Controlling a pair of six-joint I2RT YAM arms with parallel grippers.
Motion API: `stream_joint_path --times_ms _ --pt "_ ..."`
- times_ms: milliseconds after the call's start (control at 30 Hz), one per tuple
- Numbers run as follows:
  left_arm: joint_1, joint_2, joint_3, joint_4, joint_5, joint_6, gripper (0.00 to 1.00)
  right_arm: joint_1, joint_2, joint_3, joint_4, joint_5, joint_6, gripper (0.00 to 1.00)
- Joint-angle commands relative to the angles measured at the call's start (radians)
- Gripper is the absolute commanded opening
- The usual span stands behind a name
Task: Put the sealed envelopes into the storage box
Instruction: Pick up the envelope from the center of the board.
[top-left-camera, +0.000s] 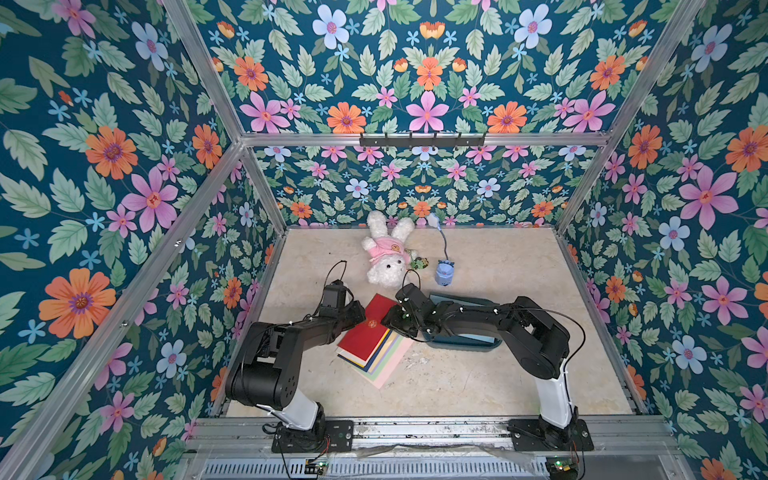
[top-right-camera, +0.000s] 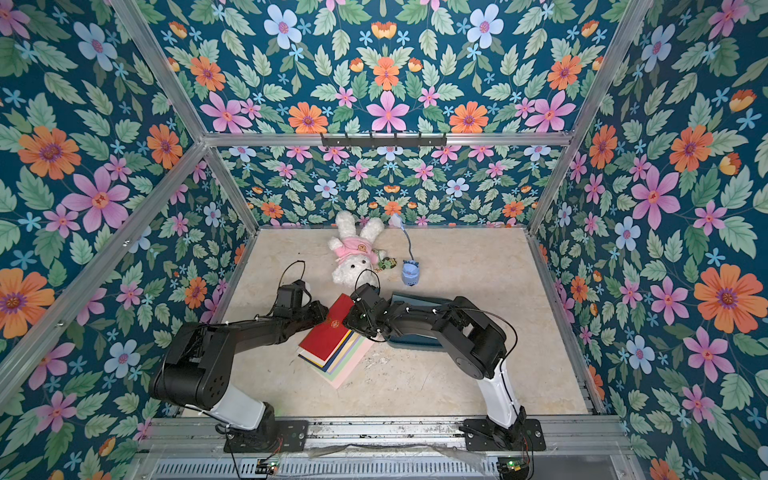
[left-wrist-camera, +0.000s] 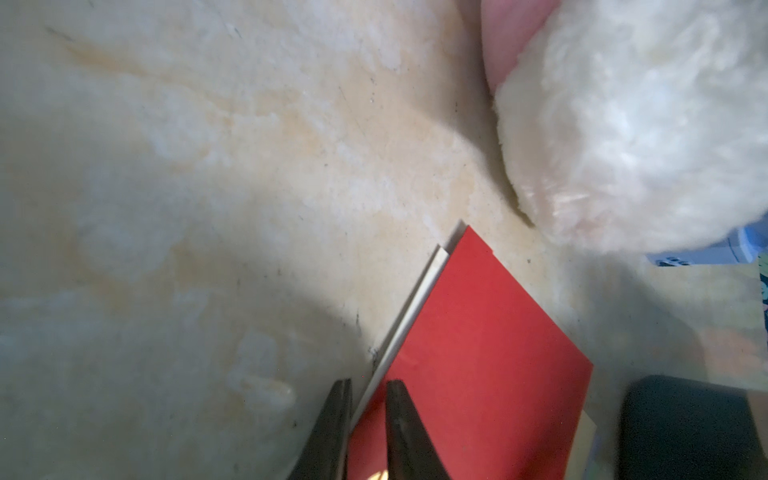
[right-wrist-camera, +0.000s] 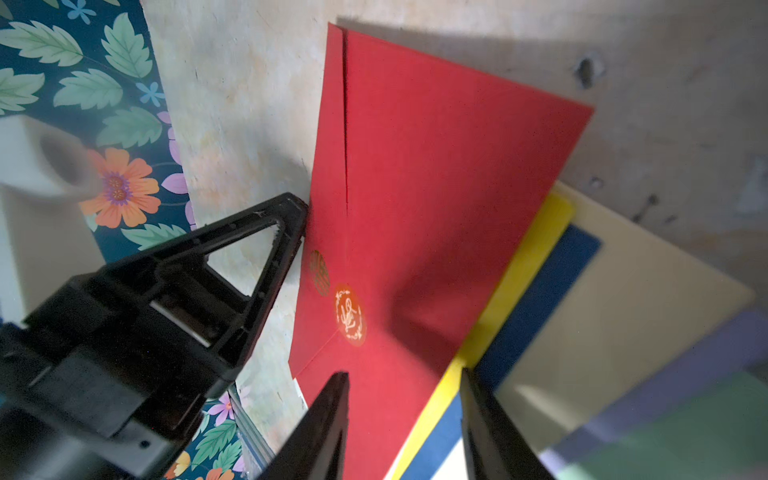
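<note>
A fanned stack of sealed envelopes (top-left-camera: 388, 359) lies mid-table with a red envelope (top-left-camera: 370, 334) on top; yellow (right-wrist-camera: 536, 257), navy (right-wrist-camera: 552, 282) and cream ones (right-wrist-camera: 623, 299) show beneath it. My left gripper (left-wrist-camera: 370, 384) is at the red envelope's (left-wrist-camera: 478, 353) left edge. Its jaws stand narrowly apart with that edge in the gap, one finger over the red face, the other over the table. My right gripper (right-wrist-camera: 405, 386) hovers open over the stack's right side. The dark teal storage box (top-left-camera: 465, 345) sits right of the stack, largely hidden under the right arm.
A white plush rabbit (top-left-camera: 388, 257) in a pink top lies just beyond the stack, close to the left gripper. A small light-blue toy (top-left-camera: 444, 272) with a cord stands right of it. Floral walls close in the table on three sides.
</note>
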Motion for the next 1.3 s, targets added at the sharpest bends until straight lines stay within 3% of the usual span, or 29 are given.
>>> stream_joint_path --times_ms 0,1267 --pt "0.0 0.012 -0.008 -0.141 -0.007 0.001 0.21 -0.003 0.01 0.019 0.012 -0.01 -0.007 0.48" --pt "-0.002 0.02 -0.005 -0.138 -0.001 0.008 0.21 -0.006 -0.016 0.046 -0.037 -0.04 -0.03 0.47"
